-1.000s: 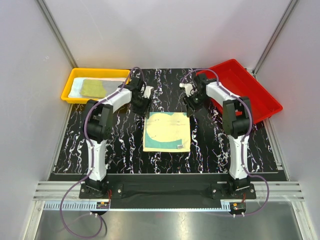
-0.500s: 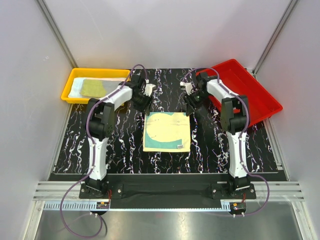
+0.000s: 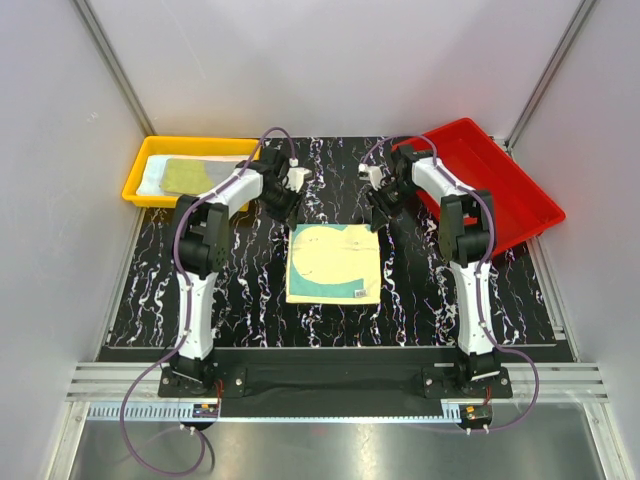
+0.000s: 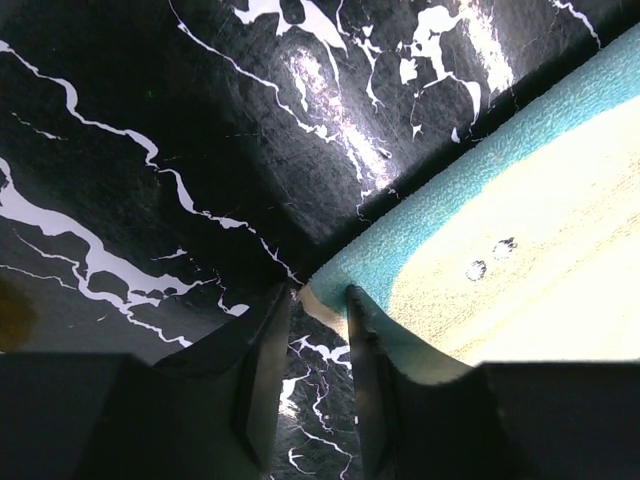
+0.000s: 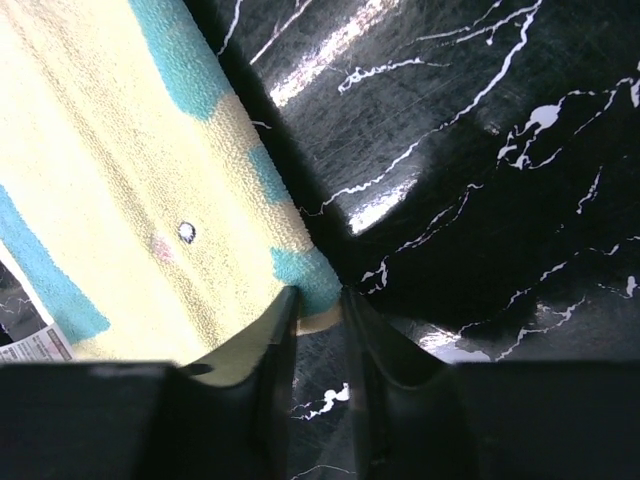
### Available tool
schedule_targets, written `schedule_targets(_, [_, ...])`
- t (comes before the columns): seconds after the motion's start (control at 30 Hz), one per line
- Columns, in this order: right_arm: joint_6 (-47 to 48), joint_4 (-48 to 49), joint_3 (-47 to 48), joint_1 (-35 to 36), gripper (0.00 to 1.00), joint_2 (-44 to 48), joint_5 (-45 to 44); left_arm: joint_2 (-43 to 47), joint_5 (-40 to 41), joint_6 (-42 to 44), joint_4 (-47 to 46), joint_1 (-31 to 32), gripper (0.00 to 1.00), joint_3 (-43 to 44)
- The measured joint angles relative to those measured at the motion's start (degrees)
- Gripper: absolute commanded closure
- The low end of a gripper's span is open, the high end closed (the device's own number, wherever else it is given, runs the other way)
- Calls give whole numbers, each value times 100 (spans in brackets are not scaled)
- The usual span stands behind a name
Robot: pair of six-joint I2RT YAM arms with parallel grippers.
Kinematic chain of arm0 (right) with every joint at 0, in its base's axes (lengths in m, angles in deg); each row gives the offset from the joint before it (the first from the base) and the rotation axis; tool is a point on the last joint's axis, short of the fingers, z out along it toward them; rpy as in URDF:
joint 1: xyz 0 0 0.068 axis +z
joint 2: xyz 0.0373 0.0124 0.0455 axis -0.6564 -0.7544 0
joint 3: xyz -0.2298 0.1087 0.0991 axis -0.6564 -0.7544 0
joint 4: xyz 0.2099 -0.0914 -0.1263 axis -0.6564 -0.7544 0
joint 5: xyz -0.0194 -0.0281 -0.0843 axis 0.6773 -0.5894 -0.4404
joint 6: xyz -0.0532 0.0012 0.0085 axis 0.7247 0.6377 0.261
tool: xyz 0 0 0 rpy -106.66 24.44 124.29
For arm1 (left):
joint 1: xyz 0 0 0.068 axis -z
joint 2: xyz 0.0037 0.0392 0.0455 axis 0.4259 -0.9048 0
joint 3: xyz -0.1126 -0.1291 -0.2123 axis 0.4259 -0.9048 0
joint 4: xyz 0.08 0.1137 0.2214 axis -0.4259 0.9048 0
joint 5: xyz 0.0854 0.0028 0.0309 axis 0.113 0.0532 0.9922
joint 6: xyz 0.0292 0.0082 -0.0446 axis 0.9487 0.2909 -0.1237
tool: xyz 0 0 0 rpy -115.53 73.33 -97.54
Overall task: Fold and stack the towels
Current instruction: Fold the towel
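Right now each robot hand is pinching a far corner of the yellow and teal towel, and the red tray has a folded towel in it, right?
Not quite. The red tray looks empty in the top view; the folded towels lie in the yellow tray. Nor is the towel pinched yet: the left gripper and right gripper are each still closing on a far corner of the yellow and teal towel.

A lab test cell: white enclosure walls (image 3: 330,60), aluminium rails (image 3: 330,380).

From above, the left claw (image 3: 287,205) and right claw (image 3: 383,208) are too small to show if they pinch the yellow towel (image 3: 335,263). In the wrist views, the towel runs off the picture's edge. The cloths in the yellow tray (image 3: 140,172) are partly hidden by its wall.
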State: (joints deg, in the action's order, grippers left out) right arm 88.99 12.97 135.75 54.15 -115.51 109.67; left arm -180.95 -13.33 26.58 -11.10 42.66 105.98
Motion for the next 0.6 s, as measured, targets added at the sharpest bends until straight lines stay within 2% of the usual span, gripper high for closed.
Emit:
schedule_targets(0.03, [17, -7, 2, 0, 74, -11, 17, -24, -17, 15, 26, 0, 78, 35])
schedule_targets(0.17, [46, -37, 13, 0, 89, -52, 44, -111, -96, 61, 101, -7, 100, 133])
schedule_targets(0.23, [63, -59, 44, 0, 100, -79, 46, -127, -127, 81, 144, -7, 100, 170])
schedule_targets(0.6, [2, 330, 96, 0, 100, -48, -37, -138, -138, 7, 173, -17, 100, 205])
